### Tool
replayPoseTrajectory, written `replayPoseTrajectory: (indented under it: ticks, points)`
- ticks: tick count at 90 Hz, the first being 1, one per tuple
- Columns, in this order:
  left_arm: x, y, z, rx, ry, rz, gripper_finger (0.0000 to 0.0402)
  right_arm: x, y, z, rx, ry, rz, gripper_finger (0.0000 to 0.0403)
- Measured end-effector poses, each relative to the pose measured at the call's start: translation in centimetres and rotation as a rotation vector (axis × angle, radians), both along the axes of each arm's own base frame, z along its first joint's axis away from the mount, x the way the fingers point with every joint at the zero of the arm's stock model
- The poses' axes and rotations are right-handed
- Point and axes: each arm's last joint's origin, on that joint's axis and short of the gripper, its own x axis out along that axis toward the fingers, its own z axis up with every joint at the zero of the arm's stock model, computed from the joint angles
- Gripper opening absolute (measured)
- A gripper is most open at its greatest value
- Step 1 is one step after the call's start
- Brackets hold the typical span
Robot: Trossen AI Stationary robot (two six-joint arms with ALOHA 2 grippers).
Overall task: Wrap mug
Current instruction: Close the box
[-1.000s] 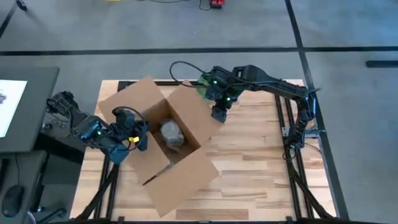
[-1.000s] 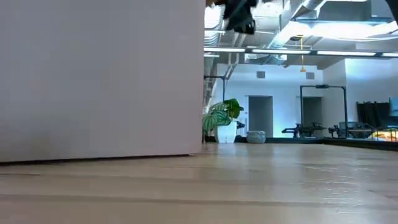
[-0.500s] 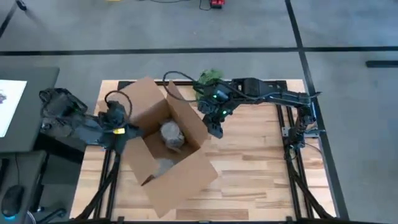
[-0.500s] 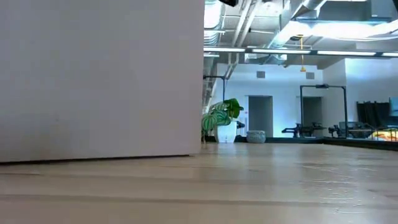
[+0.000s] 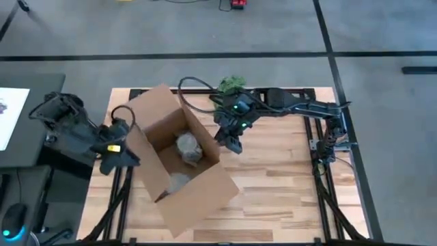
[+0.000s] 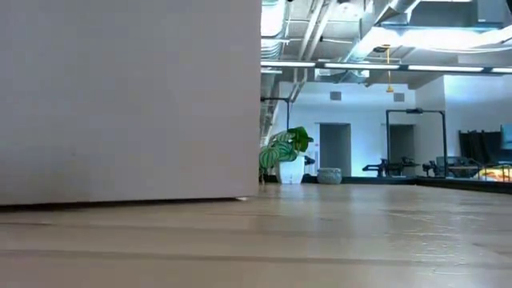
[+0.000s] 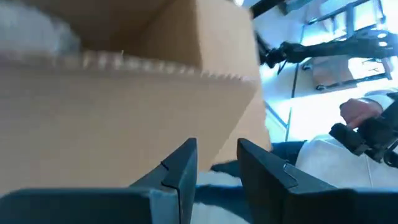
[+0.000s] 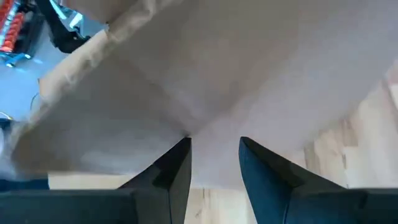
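An open cardboard box stands on the wooden table, and its wall fills the left of the low view. Inside it lies the mug, a pale wrapped bundle. My right gripper is open at the box's right flap, which stands steeply up. My left gripper is open over the table's left part, a little apart from the box's left wall, with nothing between its fingers. My right gripper meets the outer face of the box's right flap with the ends of its open fingers, nothing pinched between them. It comes from the table's right side, slanting down. The flap stands raised against the fingers, hinged on the box's wall.
A green plant and a cable sit at the table's far edge. The box's near flap is spread outward above the table. Bare wood lies to the right of the box. A dark desk stands left of the table.
My left gripper has drawn back from over the box's left wall toward the table's left edge. My right gripper has gone toward the left and near edges against the right flap, which has tipped from spread out to standing up.
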Motion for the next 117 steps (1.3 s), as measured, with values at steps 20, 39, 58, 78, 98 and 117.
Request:
replayPoseTrajectory:
  ticks: [20, 39, 58, 78, 98, 117]
  points:
    - [0.1, -3.4, -4.4, 0.059, 0.340, -0.104, 0.0074, 3.2, 0.0, -2.8, 0.036, -0.002, 0.047, 0.0122]
    - [0.5, -5.0, -7.7, 0.250, 0.372, -0.036, 0.0056, 4.6, -0.1, -4.4, 0.068, 0.008, 0.072, 0.0122]
    - [1.1, -5.0, -9.6, 0.372, 0.340, 0.030, 0.0042, 4.7, 0.3, -4.9, 0.114, 0.062, 0.058, 0.0122]
    - [1.5, -4.7, -10.2, 0.479, 0.256, 0.097, 0.0028, 4.4, 2.7, -5.2, 0.117, 0.133, 0.053, 0.0122]
    - [1.8, -4.5, -10.3, 0.593, 0.166, 0.092, 0.0016, 4.7, 3.4, -5.4, 0.104, 0.126, -0.007, 0.0122]
    - [1.6, -4.4, -8.0, 0.479, 0.121, 0.106, 0.0009, 5.2, 3.2, -4.6, 0.146, 0.058, -0.050, 0.0122]
